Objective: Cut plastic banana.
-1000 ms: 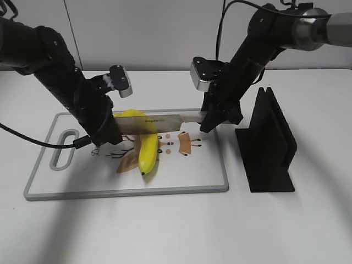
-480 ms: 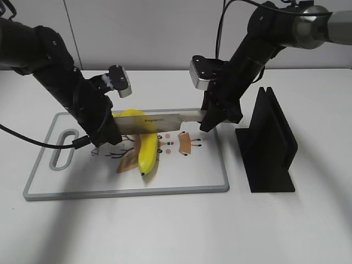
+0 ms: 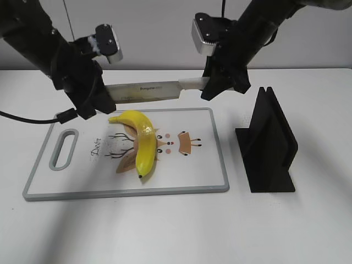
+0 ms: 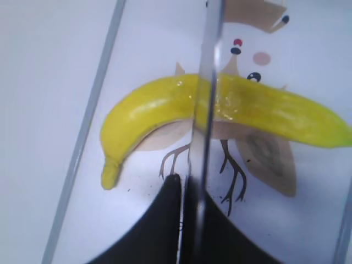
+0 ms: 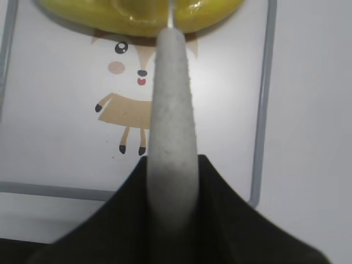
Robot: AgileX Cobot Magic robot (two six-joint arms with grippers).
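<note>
Holding the knife [image 3: 146,91] level above the board [image 3: 217,165], mid-frame: left gripper [image 3: 102,104] has its jaws clamped on the blade tip, right gripper [image 3: 212,88] has its jaws clamped on the pale handle [image 5: 173,110]. Banana [image 3: 142,144] lies whole at the board's centre, clear below the blade. Black stand [image 3: 269,146] sits on the worktop at right.

Both black arms raised above the work surface, reaching inward from opposite sides. Left black gripper [image 3: 102,102] closed on the tip end of the long steel knife blade [image 3: 146,91]. Right black gripper [image 3: 212,88] clamped on the knife's pale grey handle [image 5: 173,126]. Blade held level between them.
</note>
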